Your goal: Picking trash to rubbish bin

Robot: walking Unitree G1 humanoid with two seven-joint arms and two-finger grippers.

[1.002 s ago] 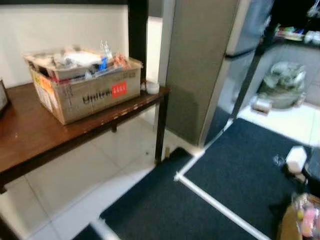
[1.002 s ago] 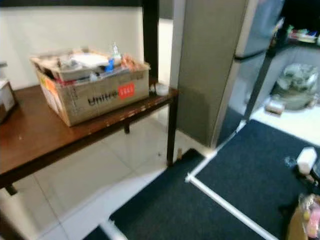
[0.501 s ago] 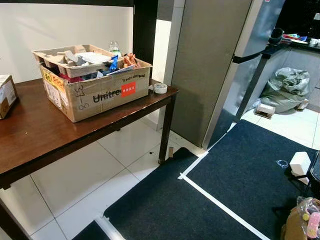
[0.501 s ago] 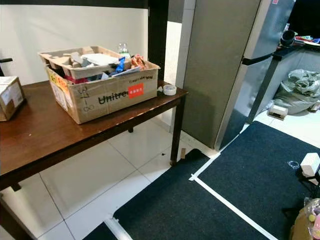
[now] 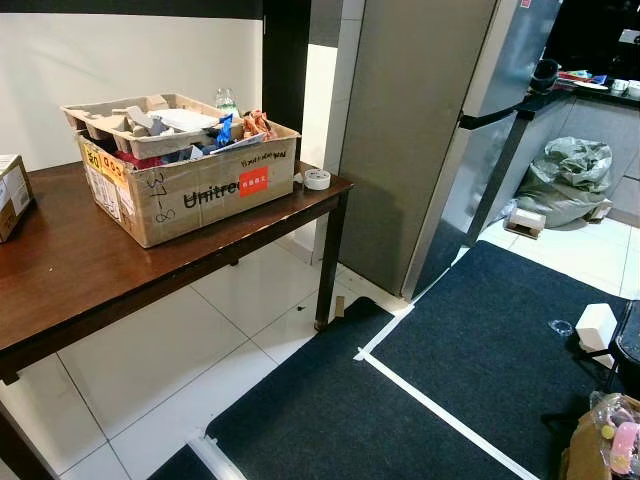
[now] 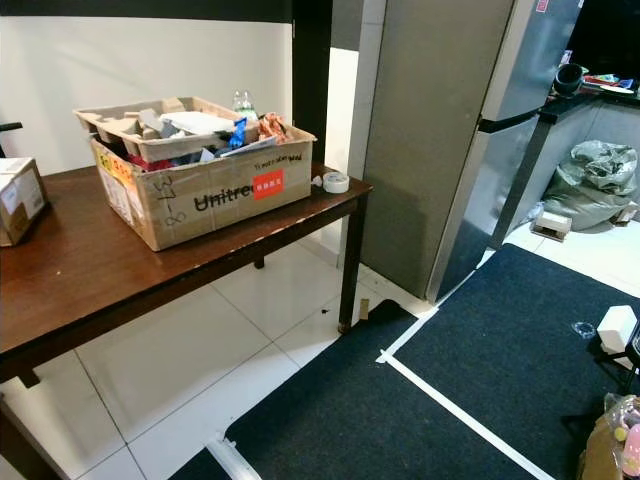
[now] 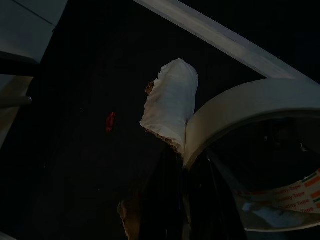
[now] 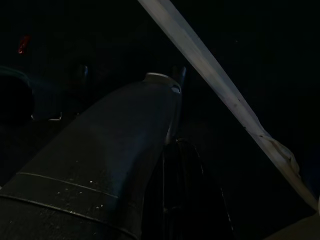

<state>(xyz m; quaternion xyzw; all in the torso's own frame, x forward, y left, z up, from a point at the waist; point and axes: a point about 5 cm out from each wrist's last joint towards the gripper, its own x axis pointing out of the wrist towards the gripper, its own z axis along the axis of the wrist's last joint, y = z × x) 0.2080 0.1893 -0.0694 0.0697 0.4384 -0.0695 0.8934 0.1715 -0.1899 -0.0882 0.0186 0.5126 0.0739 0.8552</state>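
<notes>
Left gripper: hangs low over the dark mat, its black fingers pinched together on the rim of a tape roll; a crumpled white paper scrap lies past the tips.
Right gripper: I cannot tell whether it is wide or narrow; its wrist view is too dark, showing little beyond a dark rounded casing and a white tape line on the mat.
Trash by the hand: the scrap looks light, soft and easily crushed; a pinch across its folded middle should hold, though a loose grip could let it slip.
Beside it: the tape roll's pale rounded rim with a printed label sits just by the scrap.
Room ahead: a wooden table carries a cardboard box of clutter and a tape roll.
Rubbish bin: no bin that I can pick out; a grey bag slumps by the far counter.
</notes>
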